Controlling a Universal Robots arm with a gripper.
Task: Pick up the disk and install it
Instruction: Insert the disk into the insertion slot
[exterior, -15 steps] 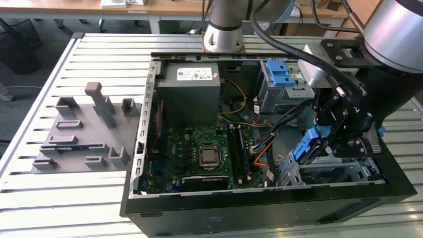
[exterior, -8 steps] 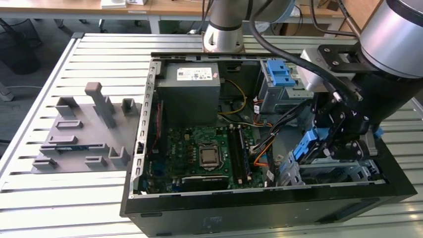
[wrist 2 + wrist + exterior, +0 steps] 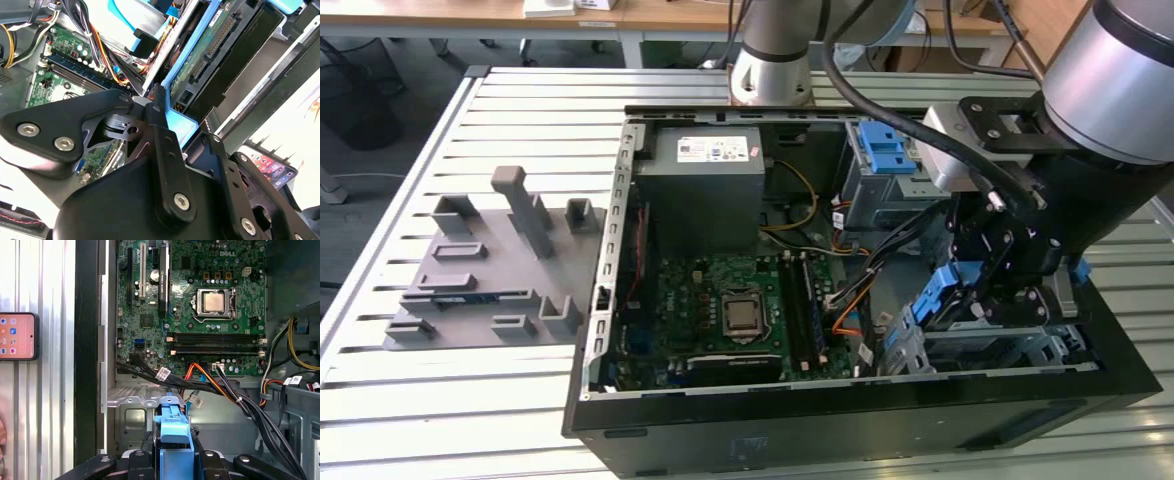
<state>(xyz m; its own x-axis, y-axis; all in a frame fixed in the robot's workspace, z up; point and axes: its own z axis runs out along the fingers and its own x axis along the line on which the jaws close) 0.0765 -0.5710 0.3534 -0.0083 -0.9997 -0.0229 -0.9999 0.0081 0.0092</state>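
The disk (image 3: 937, 298) stands on edge, its blue rails showing, in the drive bay at the front corner of the open computer case (image 3: 607, 300), on the exterior view's right. My gripper (image 3: 991, 295) reaches down into that bay and is closing on the disk. In the second wrist view a black finger (image 3: 161, 120) is beside the blue rail, and the disk (image 3: 220, 50) shows its green circuit board and connector. In the first wrist view the disk's blue rail (image 3: 174, 437) sits between the fingers of the gripper (image 3: 175, 462).
A grey power-supply box (image 3: 707, 165) and the green motherboard (image 3: 720, 310) lie in the case. Cable bundles (image 3: 854, 300) run beside the bay. A cage with a light-blue latch (image 3: 887, 150) stands behind. A grey fixture (image 3: 487, 270) and a phone (image 3: 17, 336) rest on the slatted table.
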